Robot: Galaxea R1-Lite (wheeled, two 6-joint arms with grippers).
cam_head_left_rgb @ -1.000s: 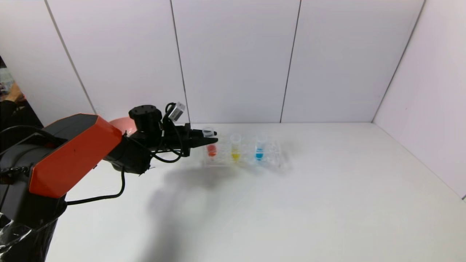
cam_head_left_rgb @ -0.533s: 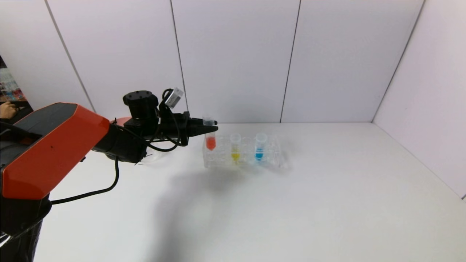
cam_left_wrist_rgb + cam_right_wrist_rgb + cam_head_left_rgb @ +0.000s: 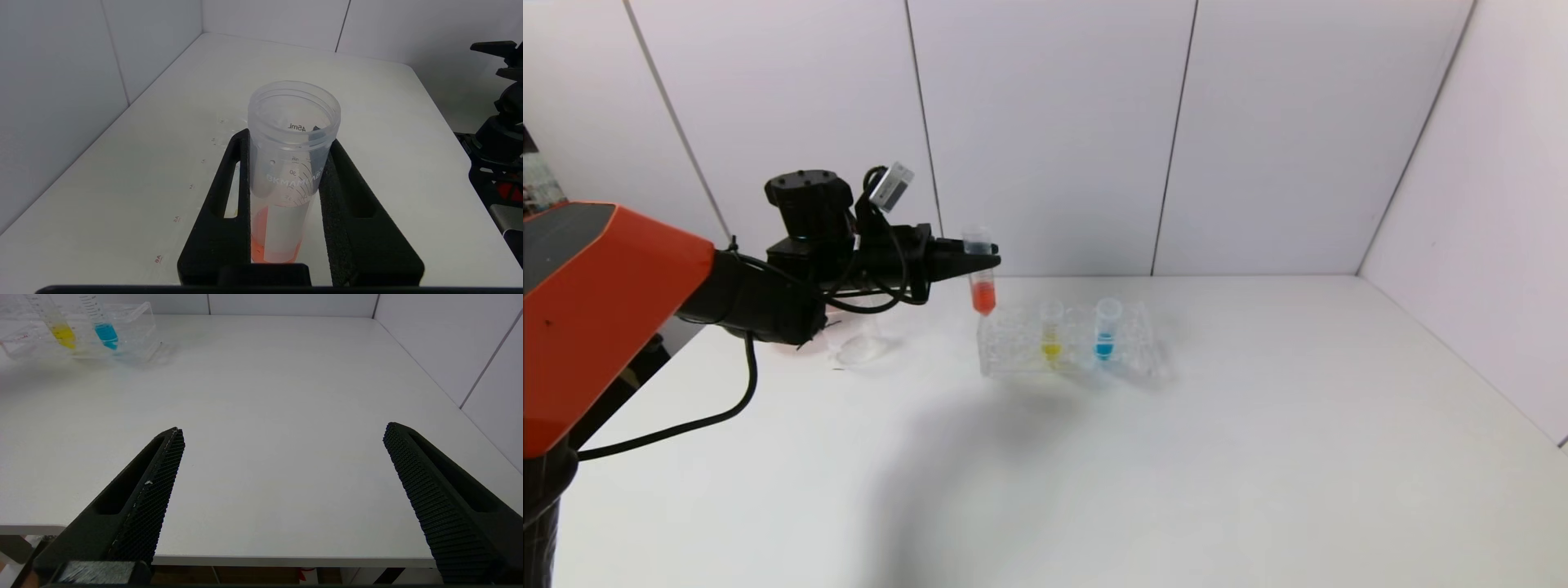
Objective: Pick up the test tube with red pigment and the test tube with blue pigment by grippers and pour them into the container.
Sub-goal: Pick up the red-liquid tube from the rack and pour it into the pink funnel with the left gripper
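Observation:
My left gripper is shut on the test tube with red pigment and holds it upright in the air, clear of the rack's left end. In the left wrist view the tube sits between the two black fingers, with orange-red liquid at its bottom. The test tube with blue pigment stands in the clear rack; it also shows in the right wrist view. The clear glass container stands on the table under my left arm, partly hidden. My right gripper is open and empty over the table's near edge.
A tube with yellow liquid stands in the rack between the empty left slot and the blue tube. White walls close the table at the back and right. The pink bowl is hidden behind my left arm.
My left gripper has risen with the red tube, lifting it fully out of the rack, and drawn slightly left. The rack and the other tubes have not moved.

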